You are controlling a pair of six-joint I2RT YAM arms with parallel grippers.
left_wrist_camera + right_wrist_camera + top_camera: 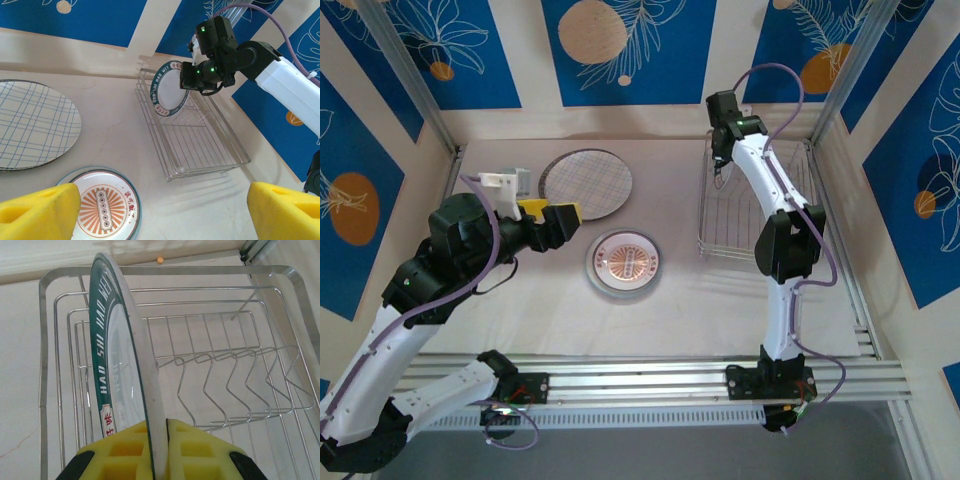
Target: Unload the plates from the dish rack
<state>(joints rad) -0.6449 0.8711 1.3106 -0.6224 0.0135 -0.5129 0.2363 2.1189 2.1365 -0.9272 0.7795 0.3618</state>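
My left gripper (552, 212) hangs above the table at left, yellow fingers (42, 207) spread wide and holding nothing. Just past it, a crosshatched plate (585, 184) and a smaller plate with an orange sunburst (625, 262) lie flat on the table, unloaded and apart from each other. At right, the dish rack (730, 225) holds one plate, green-rimmed with white lettering (120, 365), standing on edge at the rack's far end. My right gripper (160, 440) is clenched on that plate's upper rim, pads pinching it from both faces.

As I judge it, the risk lies in the lift. The hold covers only a narrow strip of rim, so the plate could pivot or slide between the pads if I swing it out quickly. Its lower edge sits among the wires; pulled at an angle, it could snag, dragging or tipping the light rack. The raised side wall is close enough to clip.
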